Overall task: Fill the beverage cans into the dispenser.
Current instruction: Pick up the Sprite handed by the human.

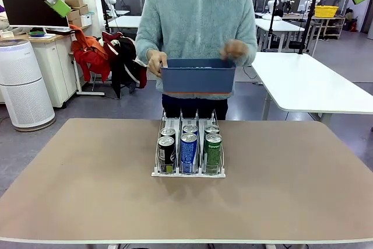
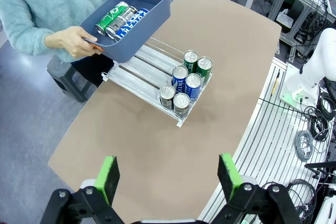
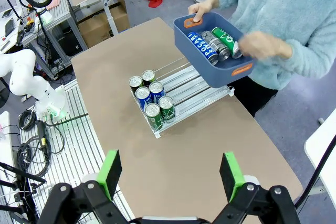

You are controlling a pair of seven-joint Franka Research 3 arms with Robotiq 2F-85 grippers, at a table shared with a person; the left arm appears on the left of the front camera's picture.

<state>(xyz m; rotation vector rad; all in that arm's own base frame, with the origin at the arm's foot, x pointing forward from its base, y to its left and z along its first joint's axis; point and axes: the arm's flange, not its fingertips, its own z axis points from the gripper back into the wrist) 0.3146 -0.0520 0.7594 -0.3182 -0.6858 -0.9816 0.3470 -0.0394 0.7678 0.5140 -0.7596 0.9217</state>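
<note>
Left hand (image 2: 169,174) is wide open and holds nothing. It hangs high above the left side of the worktop (image 2: 152,140). Right hand (image 3: 170,169) is wide open too, with nothing in it, high above the right side.

The dispenser (image 1: 188,174) sits in the middle of the worktop. Its lanes run from near to far. Six cans stand at its near end, two in each lane, one right behind the other. The black cans (image 1: 166,154) are in the left lane, the blue-and-white cans (image 1: 189,153) in the middle lane and the green cans (image 1: 213,153) in the right lane.

Past the far edge stands a person (image 1: 198,16). The person holds a dark blue bin (image 1: 198,80) in the air, over the worktop's far edge. Three more cans (image 3: 215,44) lie on their sides in the bin: one blue-and-white, one black, one green. The person's hand (image 1: 156,62) on the left holds the bin's side. The person's other hand (image 1: 235,48) is blurry, just above the bin's rim.
</note>
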